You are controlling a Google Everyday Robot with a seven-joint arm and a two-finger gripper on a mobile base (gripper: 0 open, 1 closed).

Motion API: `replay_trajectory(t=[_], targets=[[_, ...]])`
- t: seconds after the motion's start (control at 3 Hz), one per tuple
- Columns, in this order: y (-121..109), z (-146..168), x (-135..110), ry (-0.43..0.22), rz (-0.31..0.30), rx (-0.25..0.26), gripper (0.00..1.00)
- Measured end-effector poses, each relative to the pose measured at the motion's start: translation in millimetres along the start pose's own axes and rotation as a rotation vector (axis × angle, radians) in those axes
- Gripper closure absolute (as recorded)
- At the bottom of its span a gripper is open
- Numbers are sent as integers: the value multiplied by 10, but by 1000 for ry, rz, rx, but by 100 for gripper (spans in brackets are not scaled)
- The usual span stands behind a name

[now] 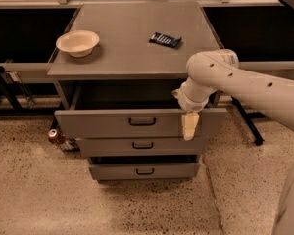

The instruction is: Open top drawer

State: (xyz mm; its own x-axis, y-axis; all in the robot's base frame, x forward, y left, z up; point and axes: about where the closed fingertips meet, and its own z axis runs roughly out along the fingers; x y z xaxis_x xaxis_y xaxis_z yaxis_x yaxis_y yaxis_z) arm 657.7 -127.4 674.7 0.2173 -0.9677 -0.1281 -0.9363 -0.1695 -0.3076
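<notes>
My cream gripper point(188, 126) hangs against the plain grey top drawer point(98, 125), right of its black handle point(142, 122), with a cream bowl point(78, 42) and dark, white-marked packet point(165, 39) on the grey cabinet top point(127, 55) above it and speckled beige floor point(39, 190) below.

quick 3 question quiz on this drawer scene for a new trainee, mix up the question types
1. Short answer: which two things sit on the cabinet top?
2. True or false: the top drawer is pulled partly out.
3. Pick one: where is the pincer?
A. resting on the cabinet top
B. hanging at the top drawer's front, near its right end in the camera view
C. out of view

Key
1. A bowl and a dark flat packet.
2. True.
3. B.
</notes>
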Motion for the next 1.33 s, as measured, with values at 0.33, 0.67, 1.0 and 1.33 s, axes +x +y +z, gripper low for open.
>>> replay_trajectory(t=[0.33,0.67,1.0,1.33], targets=[[0,0,0,0,0,0,0],[77,22,-48,0,-13,-39,0],[293,18,-138,4,-35,-111,0],[651,89,-228,-5,-42,-215,2]])
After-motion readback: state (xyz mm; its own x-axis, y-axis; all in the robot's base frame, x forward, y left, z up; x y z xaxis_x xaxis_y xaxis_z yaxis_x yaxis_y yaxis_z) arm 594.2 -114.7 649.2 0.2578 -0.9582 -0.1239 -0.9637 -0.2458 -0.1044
